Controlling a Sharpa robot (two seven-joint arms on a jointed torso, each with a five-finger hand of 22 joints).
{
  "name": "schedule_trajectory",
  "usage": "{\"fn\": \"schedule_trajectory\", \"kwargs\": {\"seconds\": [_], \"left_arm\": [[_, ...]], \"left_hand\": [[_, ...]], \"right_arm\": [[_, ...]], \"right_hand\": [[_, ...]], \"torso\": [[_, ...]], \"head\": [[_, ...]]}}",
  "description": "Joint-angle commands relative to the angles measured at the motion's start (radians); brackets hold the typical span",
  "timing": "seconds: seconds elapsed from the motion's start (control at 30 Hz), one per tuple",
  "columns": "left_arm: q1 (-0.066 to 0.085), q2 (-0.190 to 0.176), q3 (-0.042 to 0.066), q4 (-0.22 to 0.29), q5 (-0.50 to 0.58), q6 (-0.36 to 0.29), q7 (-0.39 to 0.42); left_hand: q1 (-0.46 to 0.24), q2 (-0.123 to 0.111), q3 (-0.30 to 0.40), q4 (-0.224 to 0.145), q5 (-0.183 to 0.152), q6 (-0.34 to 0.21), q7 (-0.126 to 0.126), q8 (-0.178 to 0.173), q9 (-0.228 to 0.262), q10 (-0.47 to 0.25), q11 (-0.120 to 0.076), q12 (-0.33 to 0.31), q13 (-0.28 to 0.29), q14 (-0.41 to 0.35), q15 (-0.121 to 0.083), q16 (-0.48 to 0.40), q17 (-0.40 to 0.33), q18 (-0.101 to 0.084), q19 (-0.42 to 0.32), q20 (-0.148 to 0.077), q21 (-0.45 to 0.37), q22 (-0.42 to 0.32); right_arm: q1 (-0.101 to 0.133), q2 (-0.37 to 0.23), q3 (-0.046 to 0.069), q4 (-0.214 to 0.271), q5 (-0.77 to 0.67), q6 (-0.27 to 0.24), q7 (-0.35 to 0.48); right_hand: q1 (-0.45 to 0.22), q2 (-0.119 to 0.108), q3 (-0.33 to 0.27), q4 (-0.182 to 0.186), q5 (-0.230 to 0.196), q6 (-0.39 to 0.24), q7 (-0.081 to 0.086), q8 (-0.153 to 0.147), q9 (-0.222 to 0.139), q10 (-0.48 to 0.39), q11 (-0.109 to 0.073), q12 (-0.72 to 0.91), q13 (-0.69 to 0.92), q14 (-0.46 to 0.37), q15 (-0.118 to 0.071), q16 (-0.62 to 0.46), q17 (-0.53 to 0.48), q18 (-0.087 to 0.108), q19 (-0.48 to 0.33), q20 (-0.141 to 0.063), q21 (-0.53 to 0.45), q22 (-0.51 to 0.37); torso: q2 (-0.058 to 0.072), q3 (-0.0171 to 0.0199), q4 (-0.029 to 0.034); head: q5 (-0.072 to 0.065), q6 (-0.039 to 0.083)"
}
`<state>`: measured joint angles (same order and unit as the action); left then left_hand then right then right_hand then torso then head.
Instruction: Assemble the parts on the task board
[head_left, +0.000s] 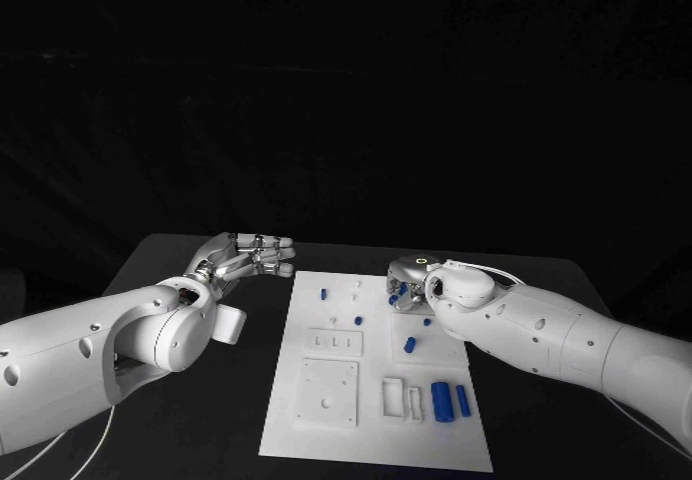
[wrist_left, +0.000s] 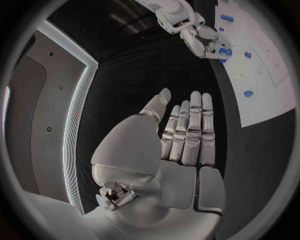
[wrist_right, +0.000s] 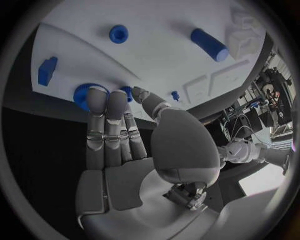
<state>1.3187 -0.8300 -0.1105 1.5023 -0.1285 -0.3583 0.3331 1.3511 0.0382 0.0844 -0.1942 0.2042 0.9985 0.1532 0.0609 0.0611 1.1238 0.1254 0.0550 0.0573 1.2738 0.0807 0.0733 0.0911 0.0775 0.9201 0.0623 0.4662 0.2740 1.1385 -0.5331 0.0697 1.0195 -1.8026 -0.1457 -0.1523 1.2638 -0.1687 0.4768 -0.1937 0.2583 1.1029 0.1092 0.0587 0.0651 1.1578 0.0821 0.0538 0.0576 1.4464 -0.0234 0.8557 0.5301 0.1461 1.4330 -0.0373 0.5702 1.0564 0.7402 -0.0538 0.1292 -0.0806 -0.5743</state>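
The white task board (head_left: 375, 440) lies in the middle of the black table, with several small blue parts on it. My right hand (head_left: 411, 285) hovers over the board's far right part. In the right wrist view its fingers (wrist_right: 106, 125) bend toward the thumb, and their tips reach a round blue part (wrist_right: 80, 96); a smaller blue piece (wrist_right: 128, 91) sits between fingers and thumb. I cannot tell whether they touch. My left hand (head_left: 253, 255) hangs beyond the board's far left corner, over the table. Its palm (wrist_left: 181, 145) is flat, fingers straight, nothing in it.
Two blue cylinders (head_left: 450, 399) lie at the board's near right beside a white bracket (head_left: 404, 398). A square white plate (head_left: 329, 392) and a small white block (head_left: 332, 343) sit on the left half. Blue parts lie at the far end.
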Motion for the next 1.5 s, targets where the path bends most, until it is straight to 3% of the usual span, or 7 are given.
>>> {"fn": "schedule_trajectory", "kwargs": {"seconds": [0.03,0.2,0.53,0.8,1.03,1.23,1.5], "left_arm": [[0.002,0.001,0.001,0.001,0.001,0.018,0.006],[0.002,0.000,0.001,0.001,0.002,0.018,0.005],[0.002,0.001,0.001,0.000,0.006,0.011,0.005],[0.002,0.000,0.001,0.001,0.007,0.012,0.004],[0.002,0.000,0.001,0.000,0.007,0.013,0.003],[0.002,0.000,0.001,-0.003,0.007,0.012,0.002],[0.002,0.002,0.001,-0.008,0.007,0.012,0.002]], "left_hand": [[-0.012,0.000,-0.004,-0.004,-0.003,-0.002,-0.001,0.003,0.001,-0.008,0.000,0.003,0.000,-0.007,0.001,-0.001,0.001,-0.008,-0.006,0.001,0.002,-0.001],[-0.012,0.002,-0.006,-0.004,-0.003,-0.001,-0.001,0.003,0.001,-0.010,0.000,0.004,0.000,-0.007,0.001,-0.001,0.001,-0.008,-0.006,0.002,0.002,-0.004],[-0.009,0.001,-0.013,-0.003,-0.003,-0.003,0.000,0.003,0.001,-0.029,0.004,0.004,0.000,-0.006,0.002,-0.001,0.001,-0.007,-0.003,0.002,0.002,-0.007],[-0.007,0.003,-0.017,-0.003,-0.002,-0.003,0.000,0.003,0.001,-0.032,0.004,0.004,0.000,-0.006,0.002,-0.001,0.001,-0.007,-0.003,0.002,0.002,-0.009],[-0.007,0.003,-0.017,-0.003,-0.002,-0.003,0.000,0.003,0.001,-0.032,0.004,0.004,0.000,-0.006,0.002,-0.001,0.001,-0.007,-0.003,0.002,0.002,-0.009],[-0.003,0.003,-0.022,-0.003,-0.002,-0.004,0.000,0.003,0.001,-0.033,0.005,0.004,0.000,-0.004,0.001,-0.001,0.002,-0.006,-0.002,0.002,0.003,-0.012],[-0.002,0.005,-0.024,-0.004,-0.001,-0.004,0.001,0.003,0.002,-0.034,0.005,0.004,0.000,-0.004,0.001,-0.001,0.002,-0.006,-0.002,0.002,0.004,-0.013]], "right_arm": [[-0.001,0.001,0.000,-0.004,-0.020,0.014,-0.006],[-0.003,0.001,0.000,-0.005,-0.020,0.009,-0.005],[-0.005,0.003,0.000,-0.009,-0.020,-0.010,-0.002],[-0.007,0.003,0.000,-0.009,-0.014,-0.020,0.003],[-0.008,-0.001,0.000,0.002,0.004,-0.073,-0.018],[-0.008,-0.005,0.001,0.026,-0.001,-0.125,-0.044],[-0.007,0.008,0.017,0.051,-0.048,-0.201,-0.090]], "right_hand": [[-0.003,-0.004,0.020,-0.001,-0.012,0.006,0.003,0.004,0.001,0.012,-0.003,0.003,0.001,-0.004,0.004,0.007,0.001,0.017,0.009,-0.001,-0.005,0.008],[-0.005,-0.002,0.062,0.000,-0.029,0.015,0.002,0.004,0.002,0.023,-0.006,0.004,0.001,-0.004,0.002,0.011,0.004,0.015,0.012,-0.003,-0.003,0.029],[-0.003,0.030,0.105,0.025,-0.092,0.068,-0.012,0.004,0.004,0.075,-0.023,0.004,0.002,-0.002,-0.005,0.021,0.008,0.003,0.017,-0.009,0.029,0.070],[0.001,0.040,0.093,0.035,-0.106,0.100,-0.019,0.006,0.006,0.109,-0.034,0.004,0.002,-0.002,-0.013,0.022,0.008,-0.004,0.020,-0.015,0.037,0.091],[0.012,0.066,0.083,0.032,-0.113,0.142,-0.025,0.007,0.012,0.151,-0.048,0.005,0.003,-0.003,-0.026,0.024,0.008,-0.012,0.026,-0.029,0.052,0.114],[0.009,0.071,0.095,0.017,-0.112,0.156,-0.027,0.006,0.014,0.165,-0.052,0.005,0.003,-0.004,-0.033,0.025,0.009,-0.020,0.030,-0.039,0.055,0.133],[0.006,0.063,0.122,0.012,-0.135,0.166,-0.029,0.006,0.013,0.174,-0.055,0.005,0.003,-0.005,-0.036,0.027,0.009,-0.028,0.035,-0.043,0.053,0.156]], "torso": [[0.002,-0.0017,0.0005],[0.005,-0.0013,-0.0004],[0.008,-0.0041,0.0021],[0.010,-0.0051,0.0002],[0.011,-0.0053,0.0012],[0.012,-0.0060,0.0014],[0.013,-0.0081,0.0020]], "head": [[-0.007,-0.005],[-0.006,-0.003],[-0.009,-0.004],[-0.005,-0.001],[-0.003,0.005],[0.000,0.008],[0.005,0.014]]}}
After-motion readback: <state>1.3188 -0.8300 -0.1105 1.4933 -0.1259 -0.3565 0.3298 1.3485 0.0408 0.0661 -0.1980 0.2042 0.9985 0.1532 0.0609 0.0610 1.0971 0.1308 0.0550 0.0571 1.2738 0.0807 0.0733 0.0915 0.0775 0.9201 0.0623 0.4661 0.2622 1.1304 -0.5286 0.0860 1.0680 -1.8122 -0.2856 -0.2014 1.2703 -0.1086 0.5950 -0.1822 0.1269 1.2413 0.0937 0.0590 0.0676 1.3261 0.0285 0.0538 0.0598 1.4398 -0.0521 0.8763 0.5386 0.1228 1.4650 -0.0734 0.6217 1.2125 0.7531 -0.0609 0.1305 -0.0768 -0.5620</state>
